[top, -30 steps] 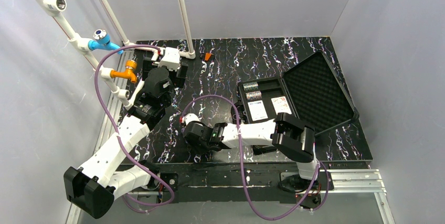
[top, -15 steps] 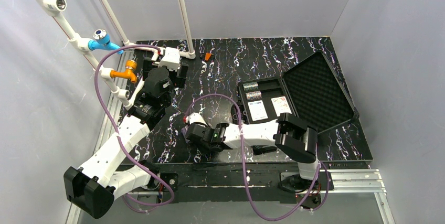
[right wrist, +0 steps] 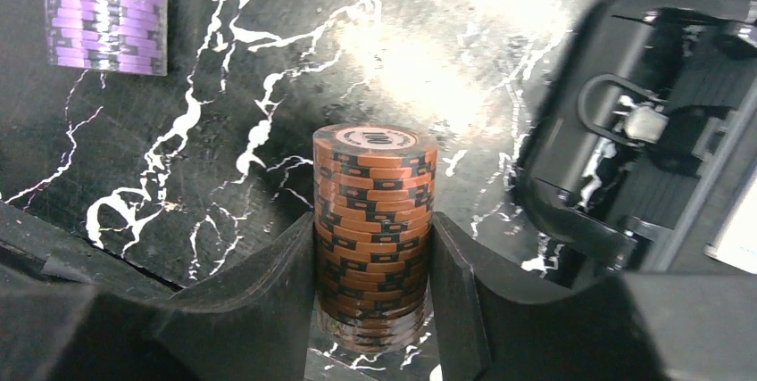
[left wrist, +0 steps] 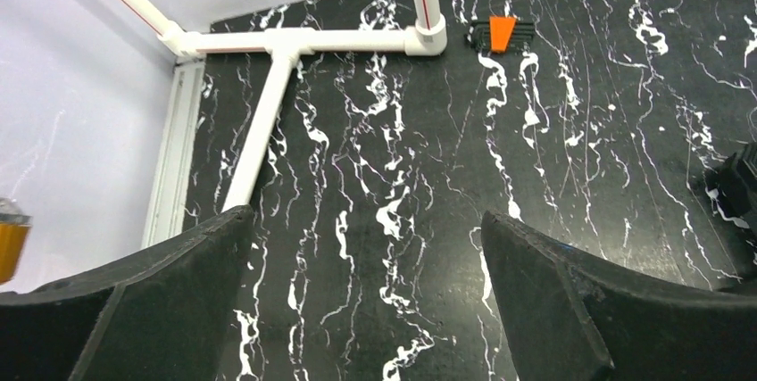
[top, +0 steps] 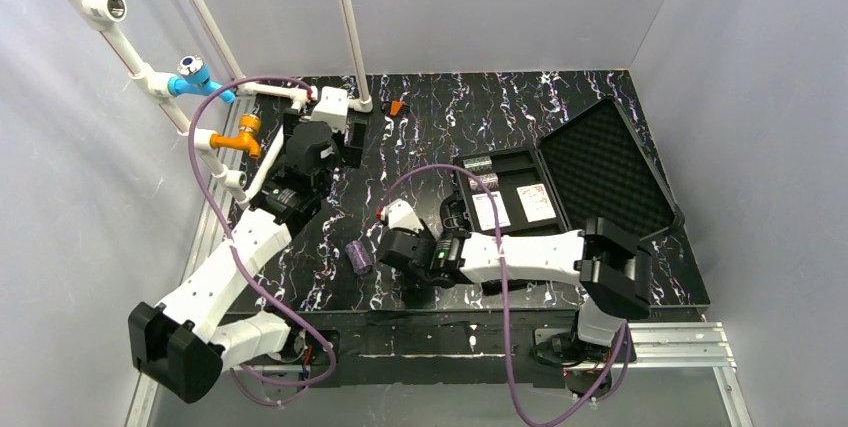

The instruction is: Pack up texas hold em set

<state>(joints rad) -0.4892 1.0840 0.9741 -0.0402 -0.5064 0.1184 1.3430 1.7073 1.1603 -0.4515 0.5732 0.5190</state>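
Note:
My right gripper is shut on an upright brown chip stack, whose base is lifted clear of the glossy table. A purple chip stack lies on its side to the far left of it, and shows too in the top view as the purple stack, left of the right gripper. The black case lies open at the right, its handle side close to the gripper. Two card decks and chip stacks sit in its foam base. My left gripper is open and empty over bare table at the back left.
White pipes run along the back left corner. A small orange and black item lies near the pipe foot, also seen in the top view as the orange item. Purple cables loop over both arms.
My right gripper has moved right toward the case with the brown stack, uncovering the purple stack. My left arm has barely moved.

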